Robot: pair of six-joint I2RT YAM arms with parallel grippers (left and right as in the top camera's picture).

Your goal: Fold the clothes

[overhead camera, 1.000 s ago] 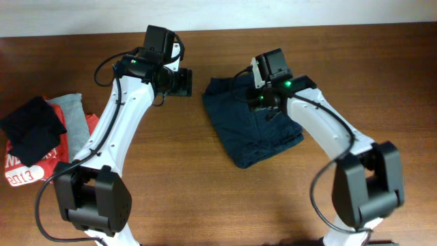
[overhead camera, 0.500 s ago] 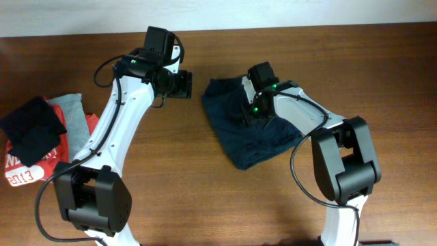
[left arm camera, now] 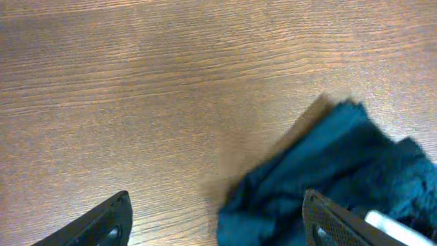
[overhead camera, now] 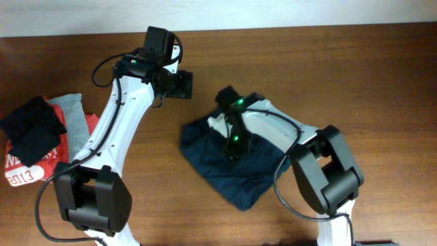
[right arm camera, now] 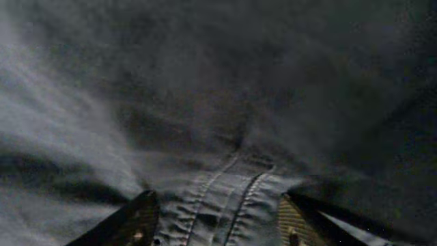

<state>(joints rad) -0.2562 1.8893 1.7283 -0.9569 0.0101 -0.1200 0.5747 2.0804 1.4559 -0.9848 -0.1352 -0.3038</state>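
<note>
The dark navy garment (overhead camera: 205, 156) lies bunched and wrinkled on the wooden table, right of centre. My right gripper (overhead camera: 234, 145) is down on its middle. In the right wrist view, the gripper (right arm camera: 217, 205) has a fold with stitched seams (right arm camera: 225, 195) lying loose between its parted fingers, and dark cloth (right arm camera: 205, 82) fills the frame. My left gripper (overhead camera: 180, 83) hovers open and empty above bare table, up and left of the garment. In the left wrist view, the gripper (left arm camera: 216, 199) looks down on wood, with the garment's corner (left arm camera: 328, 178) by the right finger.
At the far left edge lies a pile: a small black folded garment (overhead camera: 31, 130), a grey garment (overhead camera: 74, 111) and a red garment (overhead camera: 24, 171) with white print. The table's back edge (overhead camera: 307, 26) runs along the top, close behind the left gripper.
My right gripper has swept left and toward the front, dragging the navy garment with it; the garment now lies further left and more bunched. The left arm has not moved.
</note>
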